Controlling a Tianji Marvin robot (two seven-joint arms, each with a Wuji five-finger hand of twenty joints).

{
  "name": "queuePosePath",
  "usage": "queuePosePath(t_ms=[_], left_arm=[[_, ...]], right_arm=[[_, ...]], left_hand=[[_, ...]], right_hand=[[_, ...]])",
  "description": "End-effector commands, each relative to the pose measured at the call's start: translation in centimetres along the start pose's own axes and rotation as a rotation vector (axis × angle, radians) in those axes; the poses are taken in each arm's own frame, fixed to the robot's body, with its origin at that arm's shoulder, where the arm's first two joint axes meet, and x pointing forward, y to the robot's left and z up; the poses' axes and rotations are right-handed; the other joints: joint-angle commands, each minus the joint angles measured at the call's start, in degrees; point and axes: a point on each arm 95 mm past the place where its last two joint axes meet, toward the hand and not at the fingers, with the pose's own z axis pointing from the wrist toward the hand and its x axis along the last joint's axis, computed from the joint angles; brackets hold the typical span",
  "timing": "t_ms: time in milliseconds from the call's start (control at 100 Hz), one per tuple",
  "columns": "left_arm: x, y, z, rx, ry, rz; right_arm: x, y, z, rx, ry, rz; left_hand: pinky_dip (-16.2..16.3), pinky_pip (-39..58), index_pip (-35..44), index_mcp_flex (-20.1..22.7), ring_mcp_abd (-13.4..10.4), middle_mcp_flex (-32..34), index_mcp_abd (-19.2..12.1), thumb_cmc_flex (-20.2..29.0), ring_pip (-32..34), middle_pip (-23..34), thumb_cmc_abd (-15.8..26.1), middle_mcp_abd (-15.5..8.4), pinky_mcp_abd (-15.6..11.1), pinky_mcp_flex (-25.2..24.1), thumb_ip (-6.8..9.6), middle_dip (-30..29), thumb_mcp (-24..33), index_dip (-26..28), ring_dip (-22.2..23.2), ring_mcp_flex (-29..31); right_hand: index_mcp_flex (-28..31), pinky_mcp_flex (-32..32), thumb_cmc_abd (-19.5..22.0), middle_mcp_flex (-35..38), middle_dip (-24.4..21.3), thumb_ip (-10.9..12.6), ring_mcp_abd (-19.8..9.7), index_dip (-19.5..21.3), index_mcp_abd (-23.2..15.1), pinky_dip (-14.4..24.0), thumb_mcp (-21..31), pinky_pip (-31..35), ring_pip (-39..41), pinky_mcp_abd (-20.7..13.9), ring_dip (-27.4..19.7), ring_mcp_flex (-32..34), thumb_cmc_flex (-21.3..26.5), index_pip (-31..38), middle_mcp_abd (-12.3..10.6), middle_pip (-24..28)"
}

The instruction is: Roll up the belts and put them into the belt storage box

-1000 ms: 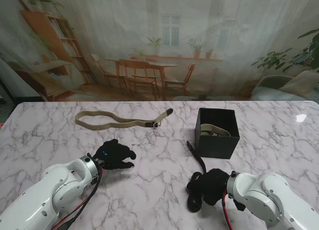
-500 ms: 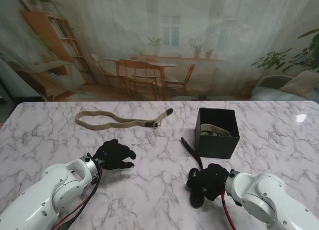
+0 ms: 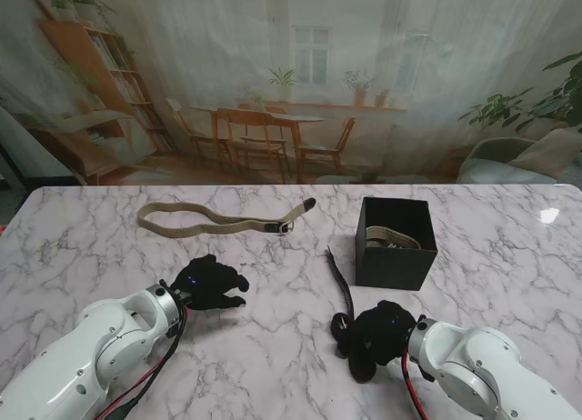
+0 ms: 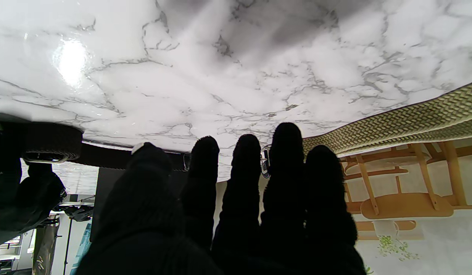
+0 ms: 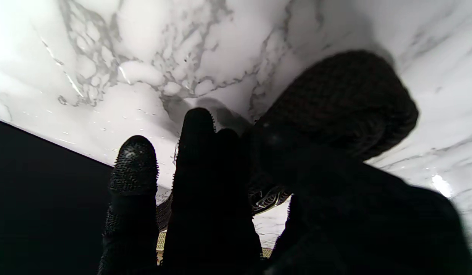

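A black belt trails across the marble from beside the black storage box toward me, and its near end is rolled up inside my right hand, which is closing on it. In the right wrist view the dark coil sits between thumb and fingers. A rolled tan belt lies inside the box. A second tan belt lies flat at the far left of the table, also seen as a woven strip. My left hand hovers half open above the table, holding nothing.
The box's black wall stands close beside my right hand. Behind the table's far edge hangs a printed backdrop of a room. The tan belt's buckle lies between the left hand and the box.
My right hand has moved left and a little nearer with the coil. The belt's free tail has swung left, away from the box. The left hand has stayed put.
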Motion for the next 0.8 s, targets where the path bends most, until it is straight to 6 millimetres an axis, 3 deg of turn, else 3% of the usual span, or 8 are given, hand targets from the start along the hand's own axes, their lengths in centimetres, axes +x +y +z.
queuePosePath(t_ms=[0, 80, 150, 310, 490, 640, 680, 790], left_arm=[[0.11, 0.16, 0.04, -0.013, 0.002, -0.002], [0.11, 0.17, 0.02, -0.013, 0.002, -0.002], [0.11, 0.18, 0.02, -0.013, 0.002, -0.003], [0.12, 0.19, 0.03, -0.014, 0.002, -0.002], [0.10, 0.18, 0.02, -0.014, 0.003, -0.002], [0.10, 0.19, 0.01, -0.015, 0.003, -0.003], [0.10, 0.19, 0.01, -0.014, 0.003, -0.002], [0.10, 0.20, 0.00, -0.014, 0.003, -0.002]], right_arm=[[0.40, -1.00, 0.22, 0.008, 0.009, 0.013], [0.43, -1.00, 0.32, -0.011, 0.014, 0.007], [0.49, -1.05, 0.41, -0.020, 0.015, 0.006], [0.59, -1.15, 0.47, -0.038, 0.009, 0.006], [0.75, -1.06, 0.65, -0.102, -0.010, 0.042], [0.99, -1.19, 0.76, -0.102, -0.022, 0.060], [1.07, -1.25, 0.80, -0.100, -0.024, 0.059], [1.26, -1.37, 0.75, -0.087, -0.034, 0.040]], left_hand=[[0.1, -0.4, -0.7, -1.3, 1.9, -0.2, 1.3, 0.4, -0.2, 0.0, 2.6, 0.8, 1.1, -0.2, 0.32, -0.1, -0.6, 0.6, -0.1, -0.6], [0.1, -0.4, -0.7, -1.3, 1.8, -0.2, 1.3, 0.3, -0.2, 0.1, 2.7, 0.9, 1.1, -0.2, 0.30, -0.1, -0.6, 0.6, -0.1, -0.6], [0.1, -0.5, -0.7, -1.3, 1.8, -0.2, 1.3, 0.3, -0.2, 0.1, 2.7, 0.9, 1.1, -0.3, 0.31, -0.1, -0.6, 0.6, -0.1, -0.7], [0.1, -0.4, -0.8, -1.3, 1.8, -0.2, 1.3, 0.2, -0.2, 0.0, 2.8, 0.9, 1.1, -0.2, 0.29, -0.1, -0.7, 0.6, -0.1, -0.6], [0.1, -0.5, -0.9, -1.4, 1.9, -0.2, 1.3, 0.0, -0.2, 0.0, 3.0, 0.9, 1.1, -0.3, 0.27, -0.1, -0.7, 0.5, -0.1, -0.7], [0.1, -0.4, -0.9, -1.4, 1.9, -0.2, 1.3, -0.2, -0.3, 0.0, 3.1, 0.9, 1.1, -0.3, 0.26, -0.1, -0.7, 0.5, -0.1, -0.7], [0.1, -0.5, -0.9, -1.4, 1.9, -0.3, 1.4, -0.2, -0.3, 0.0, 3.1, 0.9, 1.1, -0.3, 0.26, -0.1, -0.7, 0.5, -0.1, -0.8], [0.1, -0.5, -1.0, -1.5, 1.9, -0.5, 1.3, -0.4, -0.3, -0.2, 3.2, 0.9, 1.1, -0.5, 0.24, -0.2, -0.8, 0.4, -0.1, -0.9]], right_hand=[[6.5, 2.0, 0.5, 5.4, 2.7, -2.1, -0.5, 2.4, 6.6, 0.9, 0.2, 2.5, 3.0, -0.1, 2.5, 4.0, 2.7, 6.0, -6.8, -0.8], [7.1, 4.2, -0.6, 11.7, 6.0, -3.2, -1.3, -1.6, 4.8, 0.3, -3.0, 4.7, 4.5, -0.9, 2.5, 8.2, 0.9, 11.2, -7.6, -2.5], [7.9, 4.1, -1.5, 11.2, 6.1, -4.0, -0.7, -4.9, 2.3, -0.1, -6.0, 5.3, 4.9, -0.3, 2.6, 8.8, -3.3, 19.2, -6.0, -0.1], [10.9, 4.1, -0.1, 9.9, 3.5, -4.5, 0.0, -5.0, 2.7, 0.0, -9.4, 6.0, 6.0, -0.2, 3.3, 8.9, -9.9, 20.3, -5.0, 3.3], [17.6, 10.5, 3.9, 28.3, 0.4, -3.9, 2.4, -14.6, 14.2, -1.1, -12.4, 10.0, 13.5, 0.4, 3.4, 22.2, -10.6, 20.9, -5.2, 5.8], [18.5, 11.5, 3.8, 32.0, -1.5, -2.7, 2.6, -17.3, 20.0, -2.8, -11.5, 10.5, 15.2, 0.8, 2.4, 22.5, -12.8, 17.3, -4.9, 2.7], [18.0, 10.6, 3.0, 31.5, -1.2, -2.8, 2.5, -16.0, 18.5, -3.2, -11.5, 9.9, 14.6, 1.1, 1.8, 22.4, -13.0, 17.6, -5.3, 2.7], [19.2, 6.5, 1.9, 21.9, 2.1, -3.0, 2.4, -8.8, 6.8, -3.3, -13.5, 7.7, 9.4, 2.8, 2.2, 17.4, -12.9, 23.9, -4.8, 3.0]])
